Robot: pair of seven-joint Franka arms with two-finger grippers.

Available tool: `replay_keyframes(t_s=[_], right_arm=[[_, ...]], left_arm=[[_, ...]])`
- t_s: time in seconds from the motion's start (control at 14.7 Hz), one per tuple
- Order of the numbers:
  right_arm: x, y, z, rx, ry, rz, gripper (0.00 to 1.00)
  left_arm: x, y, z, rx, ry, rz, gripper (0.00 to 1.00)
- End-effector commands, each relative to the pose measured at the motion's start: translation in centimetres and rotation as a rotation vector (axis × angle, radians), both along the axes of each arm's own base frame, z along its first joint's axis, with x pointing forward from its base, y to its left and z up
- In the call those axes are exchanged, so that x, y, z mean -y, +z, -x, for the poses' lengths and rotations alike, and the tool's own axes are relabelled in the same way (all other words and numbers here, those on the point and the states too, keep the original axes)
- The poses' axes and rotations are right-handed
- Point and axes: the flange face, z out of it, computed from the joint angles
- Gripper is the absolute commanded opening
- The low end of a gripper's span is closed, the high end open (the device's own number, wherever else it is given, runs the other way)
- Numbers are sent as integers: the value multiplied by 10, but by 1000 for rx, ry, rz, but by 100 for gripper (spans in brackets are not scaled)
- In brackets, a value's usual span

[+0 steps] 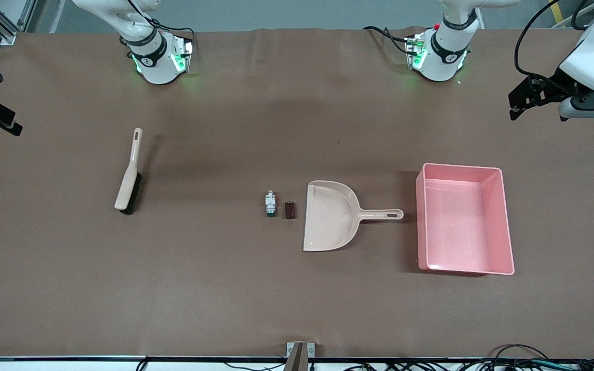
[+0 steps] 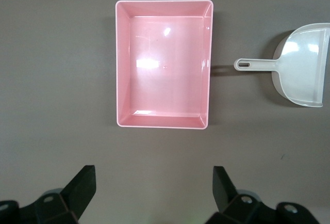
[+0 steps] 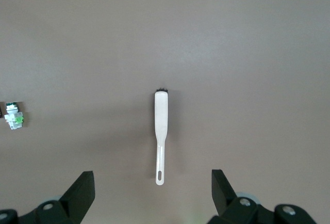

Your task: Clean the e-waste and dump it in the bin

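E-waste: white piece [image 1: 270, 203] and dark cylinder [image 1: 290, 209] lie side by side mid-table, just off the dustpan's [image 1: 330, 216] open mouth, toward the right arm's end. Dustpan handle points at the bin [image 1: 506, 221], which stands empty. Brush [image 1: 129, 172] lies well apart at the right arm's end, long axis running toward the bases. Right gripper [image 3: 153, 193] hangs over the brush, fingers spread, empty. Left gripper [image 2: 154, 193] hangs near the bin, also spread, empty. Likely: right arm takes brush, left takes dustpan.

The left claw [image 1: 517, 105] is held high with fingers spread wide, over the bench at the left arm's end. The right claw [image 3: 152, 193] is likewise held open above the bench.
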Motion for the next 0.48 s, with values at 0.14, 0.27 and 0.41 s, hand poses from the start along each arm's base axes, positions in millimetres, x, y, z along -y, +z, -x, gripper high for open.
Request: replay_keyframes(t_s=[0.14, 0.27, 0.41], right_arm=[[3, 5, 2, 5, 5, 3, 100], [3, 4, 2, 3, 5, 2, 100], [4, -4, 1, -15, 7, -1, 100]], left_arm=[[-3, 11, 1, 4, 3, 21, 100], [-2, 12, -1, 7, -8, 19, 100], [8, 3, -6, -8, -29, 18, 100]])
